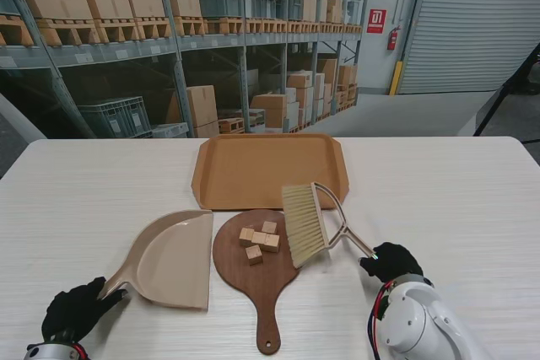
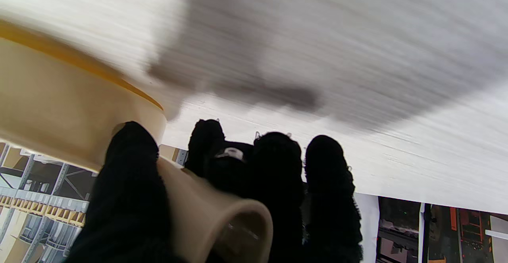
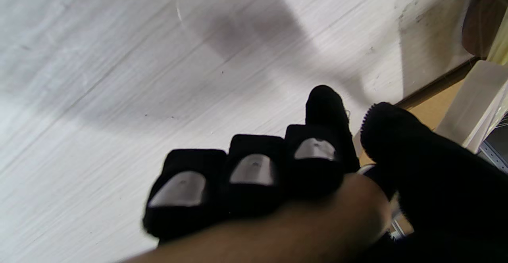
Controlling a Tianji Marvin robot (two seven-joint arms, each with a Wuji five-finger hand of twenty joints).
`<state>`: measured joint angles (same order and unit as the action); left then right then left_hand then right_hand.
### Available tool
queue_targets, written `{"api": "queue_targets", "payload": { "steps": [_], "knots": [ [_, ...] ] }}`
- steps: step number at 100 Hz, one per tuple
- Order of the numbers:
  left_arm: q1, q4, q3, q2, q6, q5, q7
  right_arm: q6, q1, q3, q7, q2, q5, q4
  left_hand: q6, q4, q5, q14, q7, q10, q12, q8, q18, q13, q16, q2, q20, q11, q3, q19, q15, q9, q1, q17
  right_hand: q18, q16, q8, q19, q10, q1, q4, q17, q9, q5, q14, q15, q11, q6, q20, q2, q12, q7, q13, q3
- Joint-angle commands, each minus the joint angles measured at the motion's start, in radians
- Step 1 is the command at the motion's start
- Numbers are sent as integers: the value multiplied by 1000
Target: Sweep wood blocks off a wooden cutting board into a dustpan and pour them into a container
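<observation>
Five small pale wood blocks (image 1: pixel 259 240) lie in a loose cluster on the round part of a dark brown wooden cutting board (image 1: pixel 253 280), whose short handle with a hole points toward me. They are plain light cubes, four bunched close together and one sitting just nearer to me.

To the left of the board, with its straight open edge just beside the board's rim, rests a beige dustpan (image 1: pixel 175 260) on the pale surface (image 1: pixel 76 200). The left hand (image 1: pixel 74 311), in a black glove, has its fingers (image 2: pixel 127 183) wrapped around the dustpan's hollow handle; the left wrist view shows the tube end between thumb and fingers.

On the right, a brush (image 1: pixel 305 223) with straw-coloured bristles rests its bristles over the board's right edge, just beside the blocks. The right hand (image 1: pixel 391 261) clasps the end of the brush's thin handle, its fingers (image 3: pixel 254 167) curled closed around it.

Farther from me, a flat tan tray (image 1: pixel 270 169) with a raised rim sits on the surface, just beyond the board and the brush head.
</observation>
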<state>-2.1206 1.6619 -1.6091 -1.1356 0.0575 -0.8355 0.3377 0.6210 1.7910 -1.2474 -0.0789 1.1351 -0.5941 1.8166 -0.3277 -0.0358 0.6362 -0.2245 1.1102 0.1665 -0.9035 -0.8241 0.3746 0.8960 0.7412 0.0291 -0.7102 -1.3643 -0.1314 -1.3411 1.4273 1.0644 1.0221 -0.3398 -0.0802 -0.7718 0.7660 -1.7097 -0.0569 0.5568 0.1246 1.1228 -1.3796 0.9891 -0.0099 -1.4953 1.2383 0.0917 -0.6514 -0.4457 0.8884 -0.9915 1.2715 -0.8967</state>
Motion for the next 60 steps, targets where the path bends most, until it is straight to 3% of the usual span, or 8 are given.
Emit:
{"api": "queue_targets", "payload": {
  "steps": [1,60],
  "knots": [
    [-3,4,1,-2,-5,2,-20,15,0,12,27,2,-1,-2,-40,10,42,156,27,-125,-13,14,4,62,-4,-152,-17,-50,101,-12,14,47,161,16,236,-122,17,-368,-61,-17,-33,95,-70,160,-261,-251,179,133,-51,57,8,-57,53,-10],
    [11,-5,10,0,-15,6,-31,99,-29,92,49,4,45,17,-40,10,43,155,25,-124,-14,14,4,63,-5,-151,-17,-50,102,-12,14,49,161,16,238,-120,30,-367,-66,-11,-33,95,-70,153,-264,-250,177,141,-50,60,0,-53,53,-9]
  ]
}}
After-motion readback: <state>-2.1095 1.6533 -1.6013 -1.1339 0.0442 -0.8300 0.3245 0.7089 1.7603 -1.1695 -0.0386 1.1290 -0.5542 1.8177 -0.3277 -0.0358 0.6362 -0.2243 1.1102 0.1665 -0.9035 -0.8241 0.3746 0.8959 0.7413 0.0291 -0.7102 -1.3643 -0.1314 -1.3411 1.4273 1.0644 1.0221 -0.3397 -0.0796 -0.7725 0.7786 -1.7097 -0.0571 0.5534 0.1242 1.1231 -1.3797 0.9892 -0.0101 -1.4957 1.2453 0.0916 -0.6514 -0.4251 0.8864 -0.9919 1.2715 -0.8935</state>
